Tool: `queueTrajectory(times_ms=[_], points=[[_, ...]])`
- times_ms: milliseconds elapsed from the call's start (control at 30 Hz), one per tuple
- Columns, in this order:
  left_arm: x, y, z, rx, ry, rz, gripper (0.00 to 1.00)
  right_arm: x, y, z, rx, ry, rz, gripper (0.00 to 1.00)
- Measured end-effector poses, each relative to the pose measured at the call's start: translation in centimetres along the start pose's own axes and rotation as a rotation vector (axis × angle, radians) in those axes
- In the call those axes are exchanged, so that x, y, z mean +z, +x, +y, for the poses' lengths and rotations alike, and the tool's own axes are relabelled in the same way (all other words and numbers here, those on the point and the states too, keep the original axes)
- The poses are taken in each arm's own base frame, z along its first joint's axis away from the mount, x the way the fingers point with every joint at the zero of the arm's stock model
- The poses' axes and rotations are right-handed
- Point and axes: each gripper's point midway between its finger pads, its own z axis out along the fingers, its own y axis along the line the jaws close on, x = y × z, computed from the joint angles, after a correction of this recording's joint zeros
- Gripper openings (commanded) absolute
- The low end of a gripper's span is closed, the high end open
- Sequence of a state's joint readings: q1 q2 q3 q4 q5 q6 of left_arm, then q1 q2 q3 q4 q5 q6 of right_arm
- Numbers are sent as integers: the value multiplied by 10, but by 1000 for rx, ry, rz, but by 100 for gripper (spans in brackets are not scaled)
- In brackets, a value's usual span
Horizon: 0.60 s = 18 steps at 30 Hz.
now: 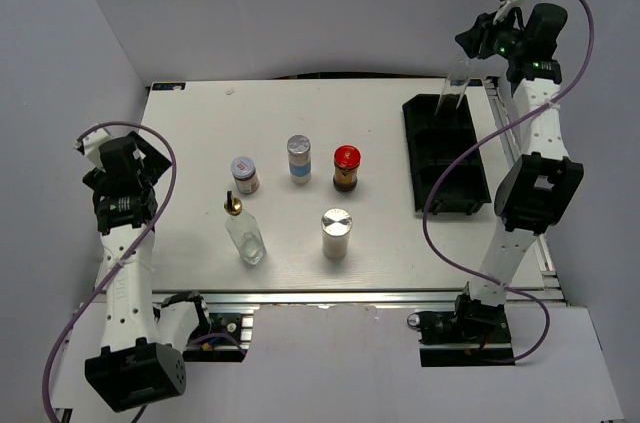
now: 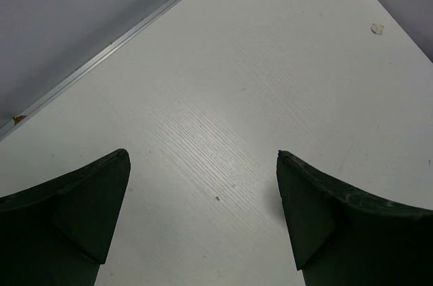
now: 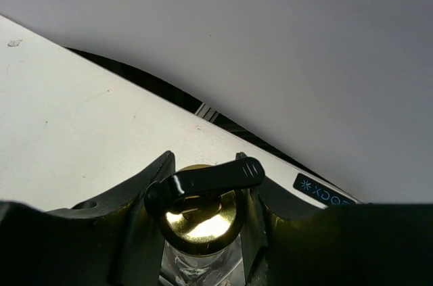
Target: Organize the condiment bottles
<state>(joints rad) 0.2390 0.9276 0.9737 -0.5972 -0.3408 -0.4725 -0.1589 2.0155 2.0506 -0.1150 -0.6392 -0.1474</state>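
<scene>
My right gripper [image 1: 470, 48] is shut on a clear glass bottle [image 1: 458, 83] with a gold pourer top [image 3: 199, 215], holding it above the far end of the black compartment tray [image 1: 430, 158]. On the table stand the other clear bottle with gold top [image 1: 243, 233], the small red-and-white-lidded jar [image 1: 244, 174], the blue-labelled shaker [image 1: 299, 158], the red-lidded dark jar [image 1: 346, 168] and the silver-capped white shaker [image 1: 337, 233]. My left gripper [image 1: 150, 158] is open and empty at the table's left side; its wrist view shows only bare table [image 2: 223, 130].
The black tray lies along the right side of the table. Grey walls enclose the back and sides. The table's left rail [image 2: 101, 56] runs close beyond my left gripper.
</scene>
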Motion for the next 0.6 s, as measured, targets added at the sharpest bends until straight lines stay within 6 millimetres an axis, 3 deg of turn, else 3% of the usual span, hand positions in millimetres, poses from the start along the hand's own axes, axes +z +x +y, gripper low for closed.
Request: queueTrajectory(times_ms=[300,600], points=[[-2,-3,4,-3,-17,-17,98,-4,10,2,-71,-111,-10,0],[-1,-5,6,-2,-30,-24,98,2,57,-1,-84,-180,61,0]])
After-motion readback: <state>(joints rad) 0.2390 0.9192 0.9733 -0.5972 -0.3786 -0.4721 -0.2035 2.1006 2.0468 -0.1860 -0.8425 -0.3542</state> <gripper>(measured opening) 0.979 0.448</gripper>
